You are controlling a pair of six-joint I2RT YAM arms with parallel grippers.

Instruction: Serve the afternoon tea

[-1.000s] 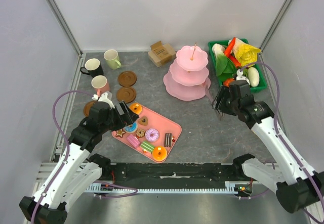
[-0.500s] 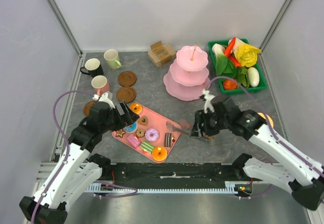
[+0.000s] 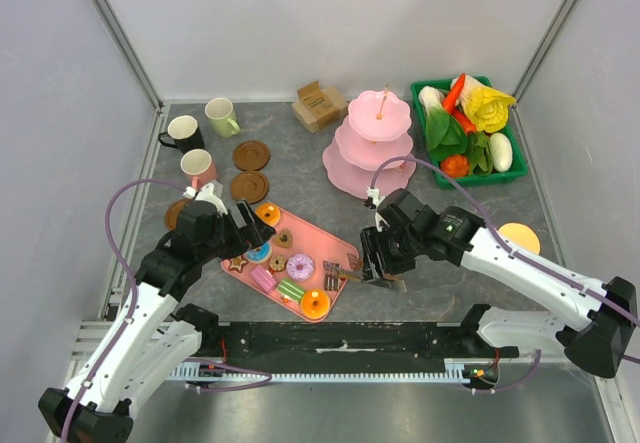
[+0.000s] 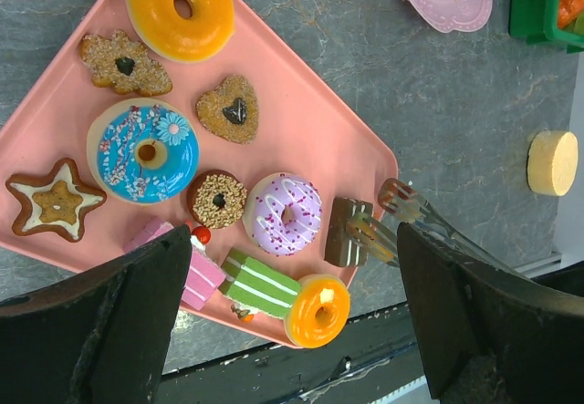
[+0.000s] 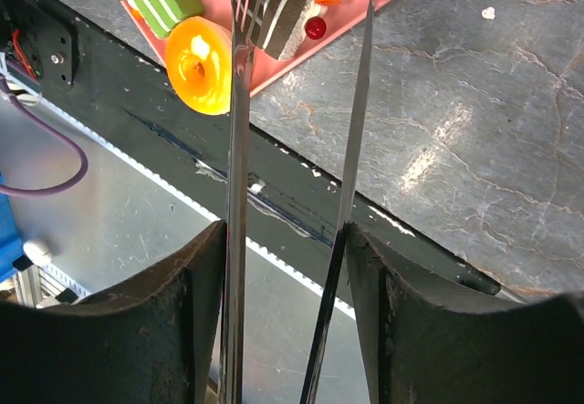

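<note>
Brown layered toy cake slice [image 4: 345, 231], on the flat pink tray [image 4: 301, 121] by the grey table's [image 3: 300, 183] near edge, looks light and stiff, best pinched across its sides by the metal tongs [image 5: 239, 149] clamped in the right gripper [image 5: 287, 331].

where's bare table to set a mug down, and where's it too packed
Free: the grey table between the coasters and the tiered stand; also below the green basket, around the yellow disc. Crowded: the pink tray and the corner with the mugs.
</note>
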